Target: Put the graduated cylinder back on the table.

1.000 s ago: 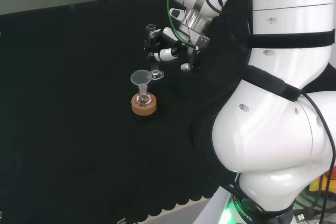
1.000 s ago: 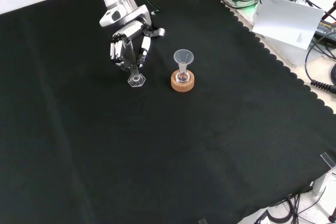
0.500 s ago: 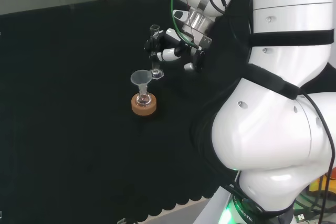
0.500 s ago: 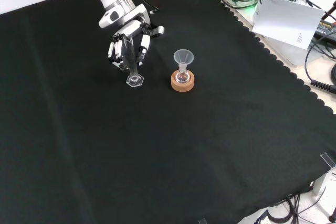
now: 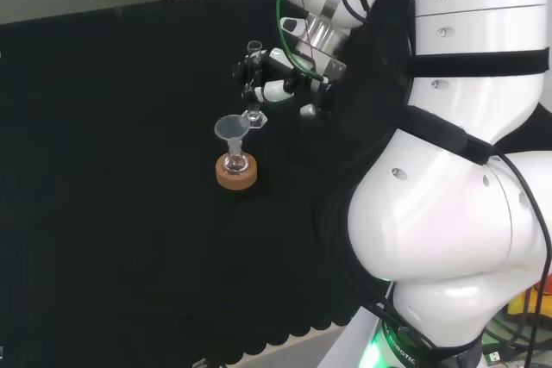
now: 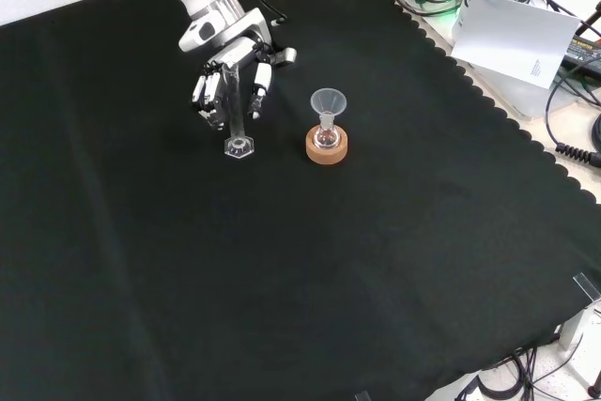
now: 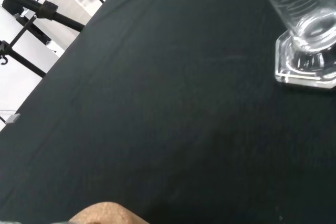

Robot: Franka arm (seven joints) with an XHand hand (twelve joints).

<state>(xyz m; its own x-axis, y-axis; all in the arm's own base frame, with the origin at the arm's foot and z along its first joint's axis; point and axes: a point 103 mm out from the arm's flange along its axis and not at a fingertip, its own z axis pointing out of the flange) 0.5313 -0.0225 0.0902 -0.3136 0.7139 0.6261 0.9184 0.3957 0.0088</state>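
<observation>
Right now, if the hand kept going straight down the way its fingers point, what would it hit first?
Probably the black cloth. The hand is curled round the graduated cylinder, whose base would likely touch down first; the flask stands clear.

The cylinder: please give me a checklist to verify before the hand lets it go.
1. Hand curled round the cylinder: ok.
2. Cylinder about upright, front view: ok.
3. Base resting flat on the cloth: cannot tell; the wrist view shows it at or just above the cloth.
4. Cylinder apart from the funnel and cork ring: ok.
5. Bare cloth round the base: ok.
</observation>
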